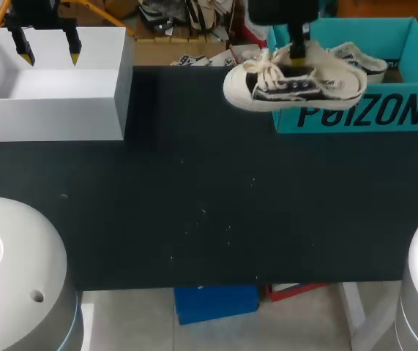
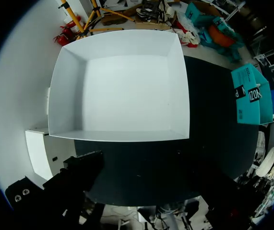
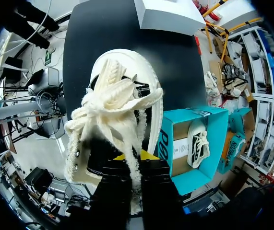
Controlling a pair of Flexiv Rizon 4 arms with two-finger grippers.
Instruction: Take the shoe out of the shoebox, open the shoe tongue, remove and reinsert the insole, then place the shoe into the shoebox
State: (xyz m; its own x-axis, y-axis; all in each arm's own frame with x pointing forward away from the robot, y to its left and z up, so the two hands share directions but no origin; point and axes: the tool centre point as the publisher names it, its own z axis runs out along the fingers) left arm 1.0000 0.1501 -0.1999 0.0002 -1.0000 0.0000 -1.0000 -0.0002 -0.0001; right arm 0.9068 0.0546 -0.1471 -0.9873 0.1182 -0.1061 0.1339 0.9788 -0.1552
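A cream canvas shoe [image 1: 290,85] with black side panels and loose laces hangs above the table, in front of the teal shoebox [image 1: 362,113]. My right gripper [image 1: 296,53] comes down from above and is shut on its upper part near the laces. In the right wrist view the shoe [image 3: 115,110] fills the space ahead of the right gripper [image 3: 129,157], toe pointing away. A second shoe [image 1: 360,60] lies inside the shoebox [image 3: 208,120]. My left gripper [image 1: 49,54] hangs open over the white box [image 1: 55,99] at the far left, holding nothing.
The white open box [image 2: 120,86] takes up the table's back left corner. The teal shoebox [image 2: 252,96] stands at the back right. Between them lies the bare dark tabletop [image 1: 194,205], running to the front edge.
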